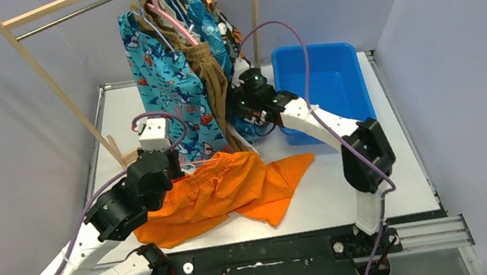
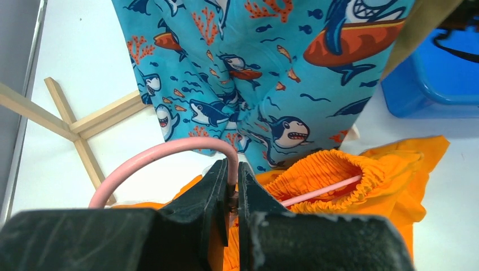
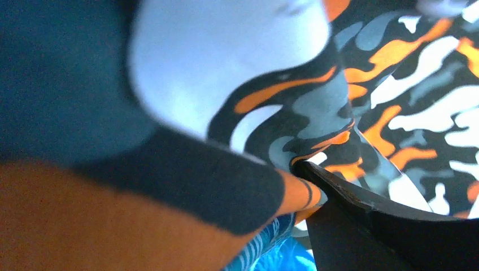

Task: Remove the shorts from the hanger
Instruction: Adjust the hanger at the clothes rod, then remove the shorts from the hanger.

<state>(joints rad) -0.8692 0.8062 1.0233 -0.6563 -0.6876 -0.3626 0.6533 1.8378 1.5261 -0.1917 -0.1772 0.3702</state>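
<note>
Arms: two. Left gripper (image 2: 233, 195), one, is clamped tight on the hook of one pink hanger (image 2: 164, 151), whose bar runs through the waistband of the orange shorts (image 1: 232, 181). That pair, one, lies crumpled on the table (image 1: 347, 188), near and left of centre. Rack (image 1: 49, 85), one, wooden, far left. At least four pairs hang on it: teal shark shorts (image 1: 165, 77), brown shorts (image 1: 206, 64), blue shorts (image 1: 211, 24) and camo shorts (image 3: 406, 90). They overlap, so the full count is unclear. The hanger hooks on the rod are bunched and cannot be counted. Right gripper (image 1: 244, 102), one, is pushed in among the hung pairs. Its wrist view is blurred, with cloth close up and only one finger (image 3: 367, 226) showing, but the gripper is wide open. Blue bin (image 1: 352, 66), one, far right.
</note>
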